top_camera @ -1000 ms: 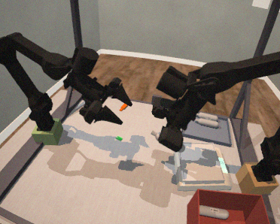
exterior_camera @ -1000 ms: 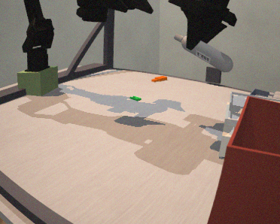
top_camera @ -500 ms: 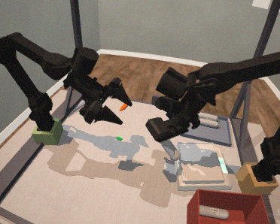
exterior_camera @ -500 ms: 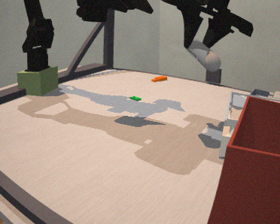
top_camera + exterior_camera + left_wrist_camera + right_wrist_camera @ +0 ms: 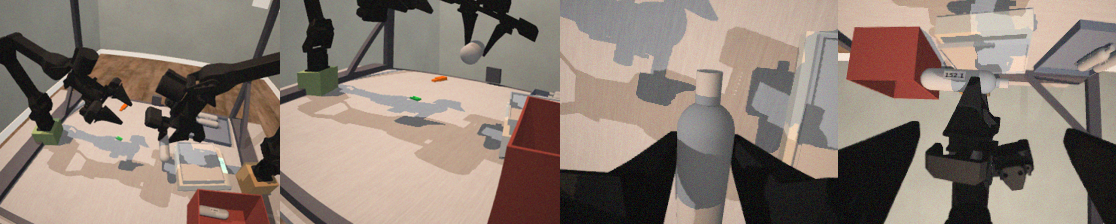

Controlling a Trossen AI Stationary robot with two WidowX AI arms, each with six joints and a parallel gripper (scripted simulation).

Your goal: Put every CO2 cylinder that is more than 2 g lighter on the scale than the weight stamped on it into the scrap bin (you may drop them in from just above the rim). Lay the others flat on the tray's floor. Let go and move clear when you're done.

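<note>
The left tool (image 5: 165,138) (image 5: 476,49) (image 5: 704,139) (image 5: 977,76) is clamped on a pale CO2 cylinder (image 5: 164,151) (image 5: 470,53) (image 5: 705,150) (image 5: 955,79), raised above the counter (image 5: 94,188) (image 5: 374,150) (image 5: 770,20) (image 5: 908,7); its label reads 152.1 in the right wrist view. In the top view, it appears just left of the scale (image 5: 181,186) (image 5: 503,150) (image 5: 800,115) (image 5: 983,40), whose display is too blurred to read.

The right tool (image 5: 126,113) (image 5: 426,7) (image 5: 993,131) is released, fingers wide apart — nothing between them.

Two cylinders (image 5: 208,123) (image 5: 1095,57) lie side by side in the tray (image 5: 226,131) (image 5: 1058,55), right of centre in the top view. Another cylinder (image 5: 214,212) lies in the red scrap bin (image 5: 233,195) (image 5: 532,180) (image 5: 885,52), lower right there. Small orange (image 5: 123,107) (image 5: 439,79) and green objects (image 5: 119,138) (image 5: 415,98) rest on the counter — well apart.
</note>
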